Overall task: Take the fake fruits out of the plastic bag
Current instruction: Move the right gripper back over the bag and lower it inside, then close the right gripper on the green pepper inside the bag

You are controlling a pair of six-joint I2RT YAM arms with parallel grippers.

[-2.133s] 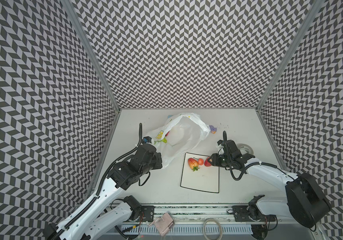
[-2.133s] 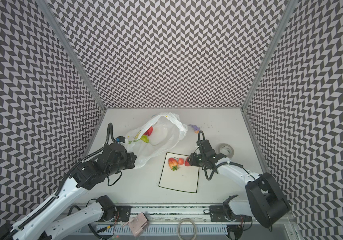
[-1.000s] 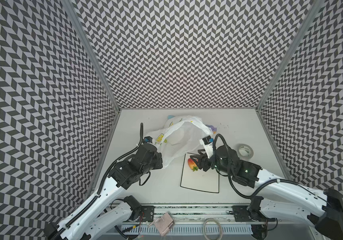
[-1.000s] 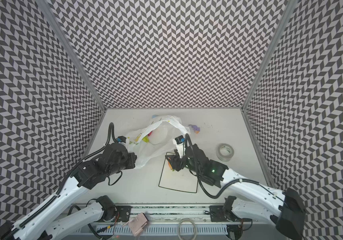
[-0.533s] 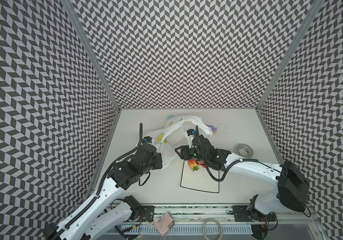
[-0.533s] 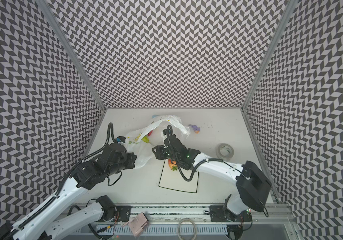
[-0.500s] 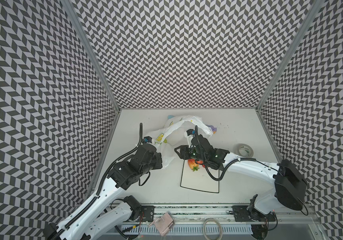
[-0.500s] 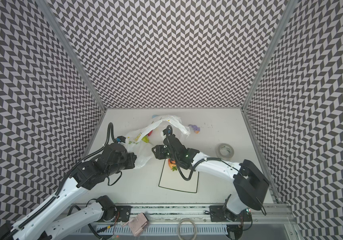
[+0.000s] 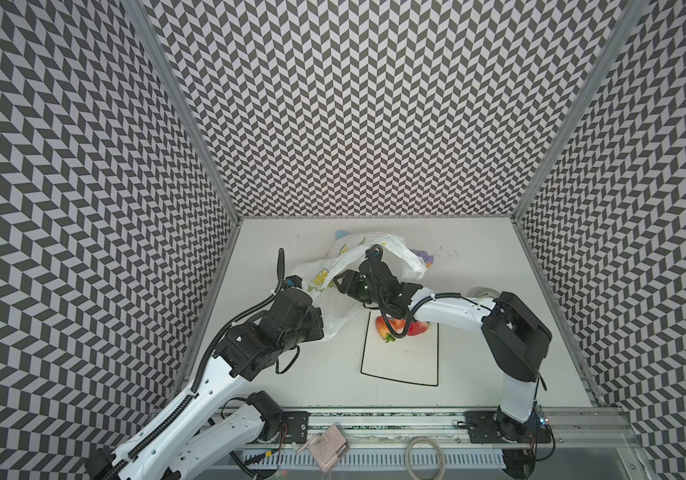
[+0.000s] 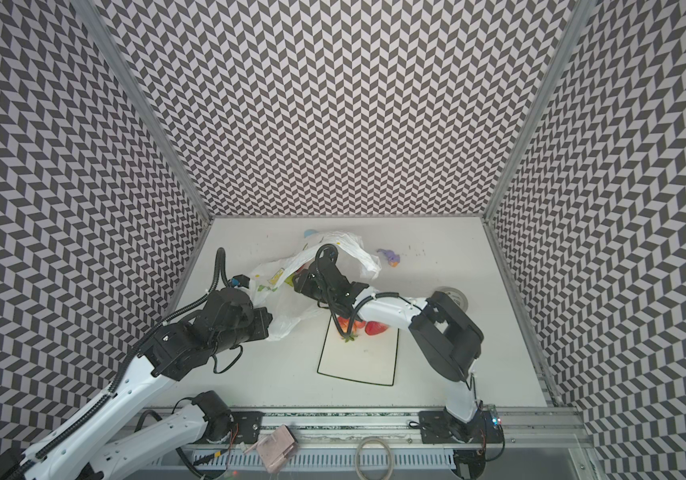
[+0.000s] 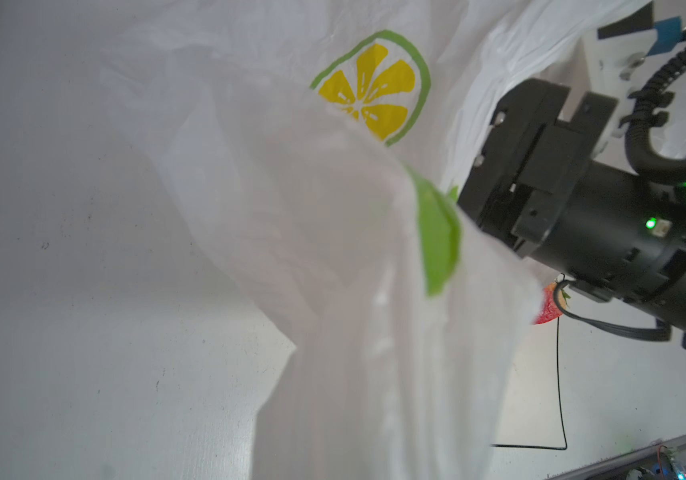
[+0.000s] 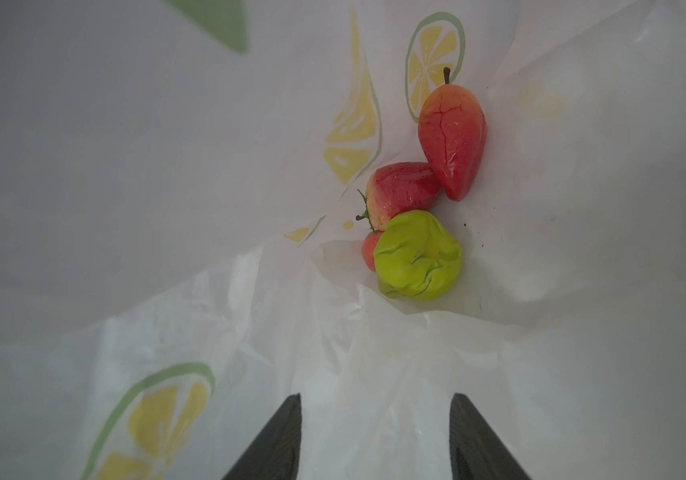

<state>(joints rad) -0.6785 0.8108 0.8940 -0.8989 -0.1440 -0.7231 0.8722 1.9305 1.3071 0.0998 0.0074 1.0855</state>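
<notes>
**A:** While the left gripper (image 9: 321, 328) is clenched on a bunched fold of the plastic bag (image 9: 337, 309), holding its mouth up toward the far edge of the table (image 9: 478, 374), left of the middle, what do you see going wrong?

**B:** Mostly the film. The right gripper (image 12: 374, 436) is inside the mouth with its jaws apart and nothing between them. Crinkled plastic lies right under the fingertips, so if it closes early I'd expect it to pinch bag instead of fruit.

**A:** And the fake fruits themselves?

**B:** Four are huddled deep in the bag. A green fruit (image 12: 418, 255) touches a strawberry (image 12: 401, 193) and a small orange-red fruit (image 12: 368, 254), and a red pear-shaped fruit (image 12: 452, 139) leans on the strawberry. They're glossy and packed tight. A grab at the green one could squirt it sideways or nudge the rest further into the folds.

**A:** Anything about the ones already out?

**B:** The strawberries (image 9: 418, 328) at the far edge of the plate (image 9: 399, 365) sit close under the right arm, and its cable (image 9: 405, 330) hangs down across them. A careless pull back could sweep one off onto the table.

**A:** And the left side?

**B:** If that grip slips, the mouth probably collapses over the right gripper and hides everything from its camera.
</notes>
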